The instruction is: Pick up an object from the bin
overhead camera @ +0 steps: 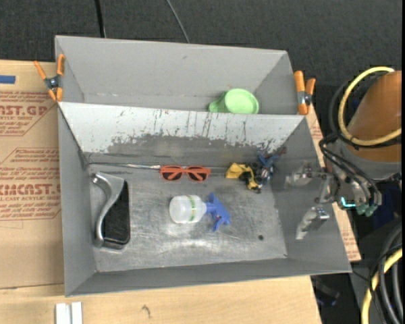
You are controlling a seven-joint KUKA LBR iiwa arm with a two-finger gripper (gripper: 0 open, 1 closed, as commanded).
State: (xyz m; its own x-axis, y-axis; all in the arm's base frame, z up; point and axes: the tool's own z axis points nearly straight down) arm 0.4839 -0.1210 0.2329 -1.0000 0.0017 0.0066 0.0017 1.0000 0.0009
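Gripper [309, 200] at bin's [175, 66] right wall, jaws spread wide, nothing btwn them. No pick yet; sunglasses [185, 173], spray bottle [191, 209] lie untouched.

- Bare floor front-right, between white spray bottle [189, 210] and bin wall [285, 152].
- Red sunglasses [184, 173], yellow-blue toy [250, 173] crowd the back.
- Black-and-silver tool [113, 212] blocks left.

Red sunglasses [185, 173], grn cup [240, 102]

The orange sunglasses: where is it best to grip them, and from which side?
Probably at the bridge between the lenses of the orange sunglasses, coming from above: they lie flat, and the frame is narrowest there.
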